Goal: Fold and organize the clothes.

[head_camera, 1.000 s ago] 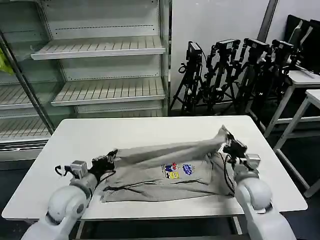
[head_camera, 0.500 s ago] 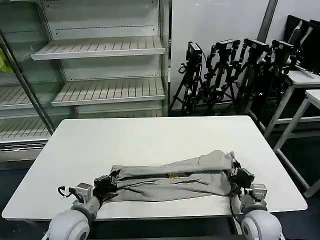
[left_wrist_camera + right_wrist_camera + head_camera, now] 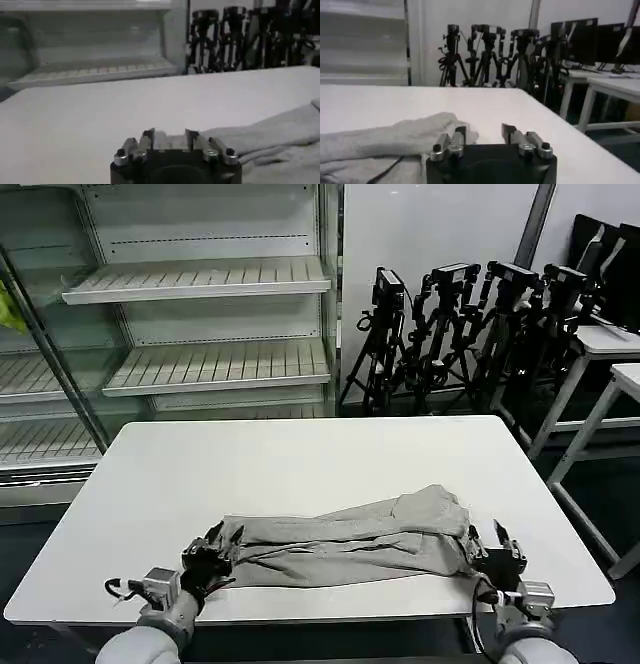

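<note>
Lay folded lengthwise along the near edge of the white table [image 3: 300, 449]: grey T-shirt [image 3: 345, 534]. Flanked by left gripper [image 3: 212, 550] and right gripper [image 3: 492, 549] (fingers spread, clasping nothing).

- The right gripper [image 3: 484, 133] is sitting low over the white worktop [image 3: 530, 112], its fingers [image 3: 459, 135] standing apart with bare worktop showing in the gap between them.
- The grey T-shirt [image 3: 395, 137] is lying bunched on the worktop, its rounded end reaching up to one finger; whether cloth and finger are touching cannot be told.
- A dark fold line is running over the cloth close to the gripper's black body.
- Black tripods [image 3: 490, 55] are standing beyond the worktop's far edge.
- White tables [image 3: 600, 85] carrying dark monitors [image 3: 580, 40] are standing off to one side.
</note>
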Robot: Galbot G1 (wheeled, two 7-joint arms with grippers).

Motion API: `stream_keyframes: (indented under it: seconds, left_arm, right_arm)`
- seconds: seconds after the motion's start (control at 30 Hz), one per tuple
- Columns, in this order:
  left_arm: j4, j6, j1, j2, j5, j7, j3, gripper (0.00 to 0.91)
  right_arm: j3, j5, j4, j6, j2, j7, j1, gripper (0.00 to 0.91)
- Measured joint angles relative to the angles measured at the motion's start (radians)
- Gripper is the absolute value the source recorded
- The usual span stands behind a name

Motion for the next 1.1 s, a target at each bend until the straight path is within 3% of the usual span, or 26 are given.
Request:
stream_keyframes:
  seconds: [0.37,0.4,0.77,1.1]
  left_arm:
    - [-0.007,-0.044,0.053,-0.148,-0.075,-0.103,0.02,0.887]
    - [-0.002,-0.047,0.053,-0.158,-0.078,-0.107,0.023,0.01]
    - [0.091,-0.096,0.027,-0.242,-0.081,-0.135,0.054,0.01]
    - [0.141,-0.115,0.007,-0.274,-0.082,-0.14,0.06,0.01]
  right_arm:
    - [0.019,-0.014,0.076,0.017,0.032,0.008,-0.097,0.907]
    - [0.021,-0.015,0.08,0.018,0.035,0.009,-0.104,0.907]
    - [0.036,-0.022,0.119,0.027,0.054,0.013,-0.157,0.907]
    - [0.033,-0.032,0.151,0.028,0.073,0.02,-0.19,0.907]
